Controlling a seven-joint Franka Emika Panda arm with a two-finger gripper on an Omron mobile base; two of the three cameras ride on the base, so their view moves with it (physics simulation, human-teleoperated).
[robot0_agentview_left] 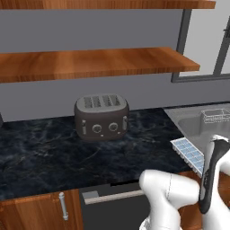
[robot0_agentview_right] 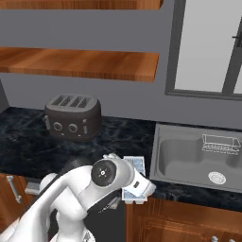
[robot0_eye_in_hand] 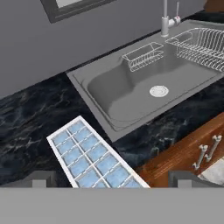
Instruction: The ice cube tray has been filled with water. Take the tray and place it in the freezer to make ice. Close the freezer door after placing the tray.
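Ice cube tray [robot0_eye_in_hand: 91,158]: lies flat at the front edge of the dark marbled worktop [robot0_agentview_left: 49,152], just left of the sink; two rows of pale-blue cells, its near end partly hidden by the arm in the base views.
Gripper [robot0_eye_in_hand: 109,179]: hangs just above the tray's near end, fingers [robot0_eye_in_hand: 40,178] spread wide either side of it, nothing clamped, no contact visible.
Sink [robot0_eye_in_hand: 131,87]: grey basin set in the worktop's right part, drain at its middle, a small wire basket [robot0_eye_in_hand: 142,56] on its back rim.
Dish rack [robot0_eye_in_hand: 199,43]: wire, at the sink's far right side.
Toaster [robot0_agentview_left: 101,117]: dark four-slot, further back toward the wall, well left of the tray.
Shelves [robot0_agentview_left: 90,63]: two wooden boards on the grey wall above.
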